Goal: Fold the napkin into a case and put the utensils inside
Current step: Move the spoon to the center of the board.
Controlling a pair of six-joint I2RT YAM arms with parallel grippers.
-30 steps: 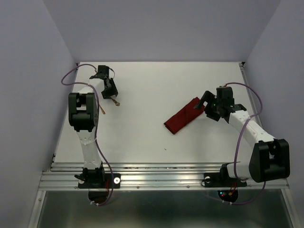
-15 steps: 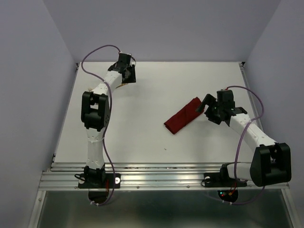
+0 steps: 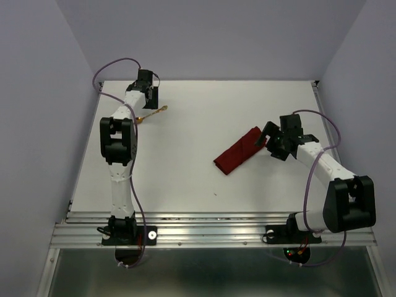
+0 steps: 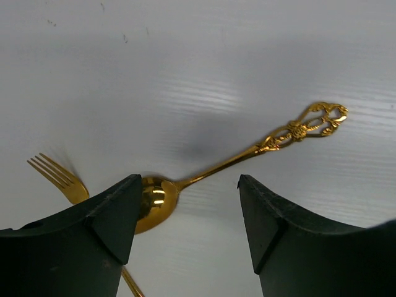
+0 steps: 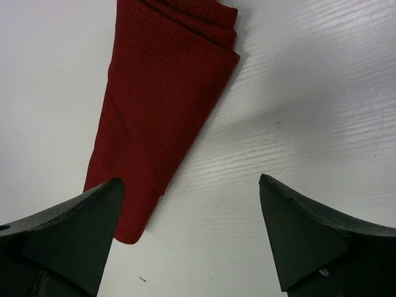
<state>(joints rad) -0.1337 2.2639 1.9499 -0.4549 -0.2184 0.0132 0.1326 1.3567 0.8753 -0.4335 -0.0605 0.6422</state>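
We see the left gripper (image 4: 189, 192) with its jaws spread wide, gripping nothing, hanging over the far left part of the table (image 4: 247, 62). Below the gap lies the gold spoon (image 4: 235, 158), flat on the surface, its bowl just beside one finger and its ornate handle slanting away past the other. The fork (image 4: 59, 179) shows its tines behind that same finger, close to the bowl. The right gripper (image 5: 190, 185) also stands wide apart and empty, right of centre. Just ahead of it the case (image 5: 164, 99) lies flat, a folded maroon strip slanting toward the table's middle, its far right end nearest the fingertips.
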